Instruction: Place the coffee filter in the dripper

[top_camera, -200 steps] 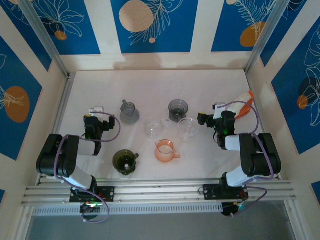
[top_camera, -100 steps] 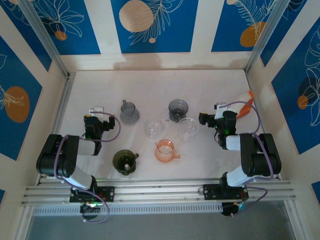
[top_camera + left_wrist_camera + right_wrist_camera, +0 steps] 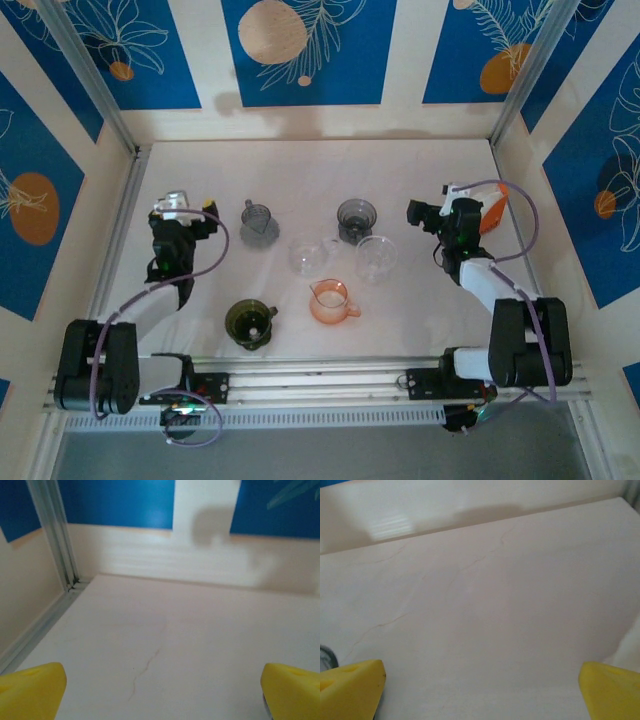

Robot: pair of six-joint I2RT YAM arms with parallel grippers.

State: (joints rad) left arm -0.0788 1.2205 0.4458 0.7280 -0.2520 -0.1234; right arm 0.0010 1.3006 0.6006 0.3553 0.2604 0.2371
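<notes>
on the pale surface [image 3: 300,170] both arms have unfolded and reached up-frame, left tool [image 3: 161,690] and right tool [image 3: 480,690] spread wide and empty, drippers [image 3: 355,215] untouched mid-frame, filter not discernible, so the task seems barely begun.

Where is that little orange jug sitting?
In the top view, the orange jug sits near the table's front middle, right of the dark green cup.

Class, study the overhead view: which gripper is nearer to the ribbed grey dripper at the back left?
Left. The left gripper hovers just to the left of the ribbed grey dripper. The right gripper is well off to its right, beyond the dark dripper.
</notes>
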